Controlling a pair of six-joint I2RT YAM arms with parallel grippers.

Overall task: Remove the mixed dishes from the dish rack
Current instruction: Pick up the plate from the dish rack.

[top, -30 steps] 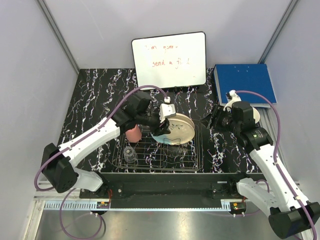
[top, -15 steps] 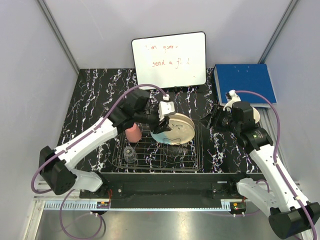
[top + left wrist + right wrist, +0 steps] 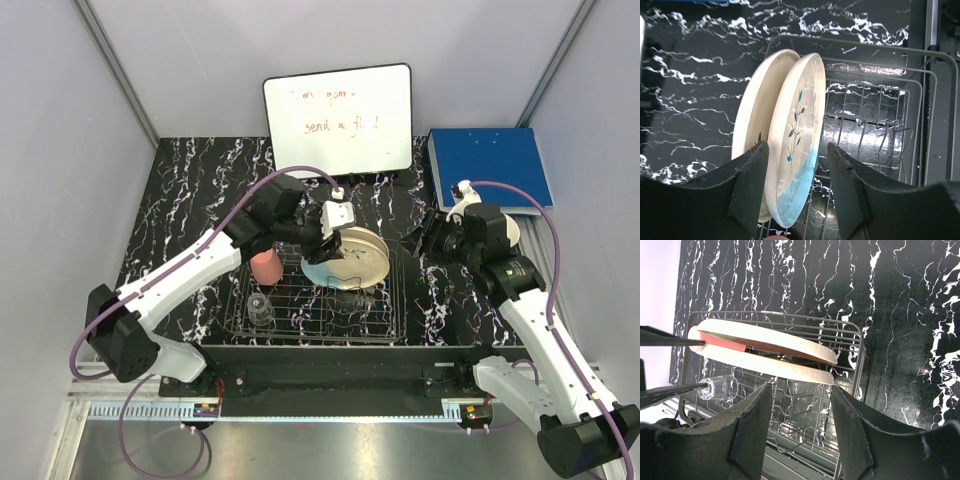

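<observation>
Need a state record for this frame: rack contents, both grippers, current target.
rack: dark wire dish rack on the black marbled table
plates: blue-band plate and cream plate, upright on edge, side by side in the rack
cup: pink cup, rack's far-left end
glass: small clear glass, rack's near-left
left gripper: open, fingers straddling the blue-band plate's rim
right gripper: open, empty, right of the rack, facing the plates
likely target: blue-band plate
</observation>
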